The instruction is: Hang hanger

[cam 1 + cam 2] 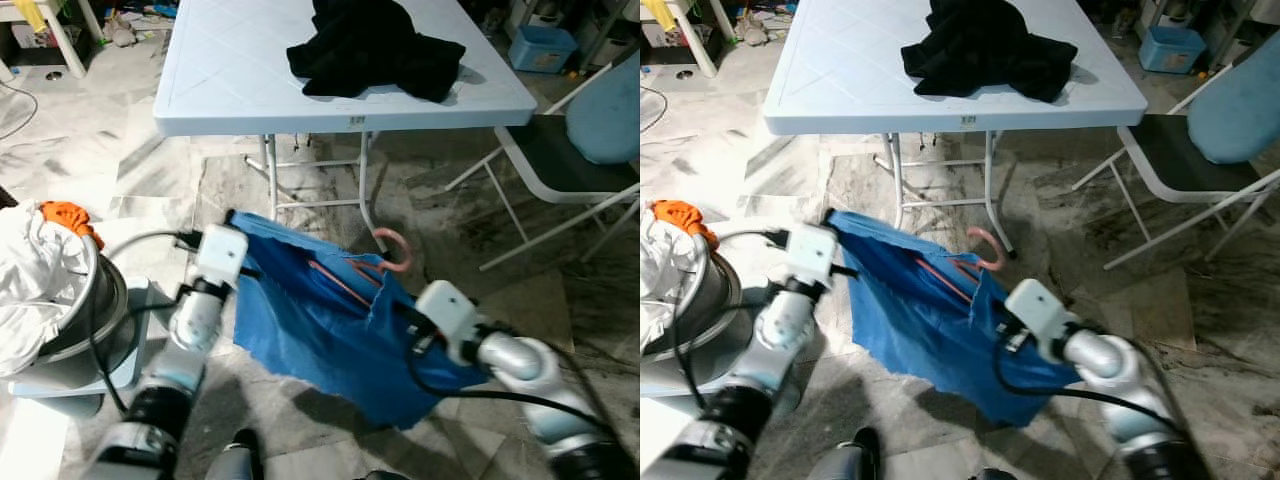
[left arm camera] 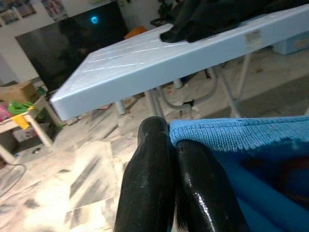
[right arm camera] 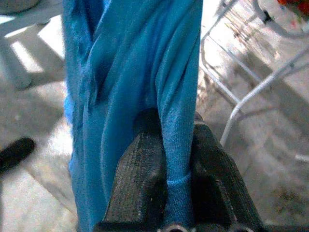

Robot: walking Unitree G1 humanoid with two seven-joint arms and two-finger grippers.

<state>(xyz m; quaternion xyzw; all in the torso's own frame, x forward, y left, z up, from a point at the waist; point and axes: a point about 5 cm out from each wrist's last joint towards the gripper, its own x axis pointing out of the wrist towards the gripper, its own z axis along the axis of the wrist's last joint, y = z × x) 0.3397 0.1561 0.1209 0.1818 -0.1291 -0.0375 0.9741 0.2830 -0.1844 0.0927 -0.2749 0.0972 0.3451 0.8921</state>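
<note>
Pinching the blue cloth (image 1: 320, 330) with both grippers, left gripper (image 2: 169, 145) clenched on its upper-left corner, right gripper (image 3: 176, 154) on the lower-right edge. My pink hanger (image 1: 365, 268) lies inside, slanting toward the hook at frame centre, nearer my right. White table (image 1: 230, 90) stands above, over marbled floor (image 1: 560, 300).

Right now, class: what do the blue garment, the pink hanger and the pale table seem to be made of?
Blue garment: soft knitted fabric, matte; ribbed weave shows at the edge.
Pink hanger: probably plastic, smooth and slightly glossy.
Pale table: likely moulded plastic top, patterned lines, on white metal-looking legs.
</note>
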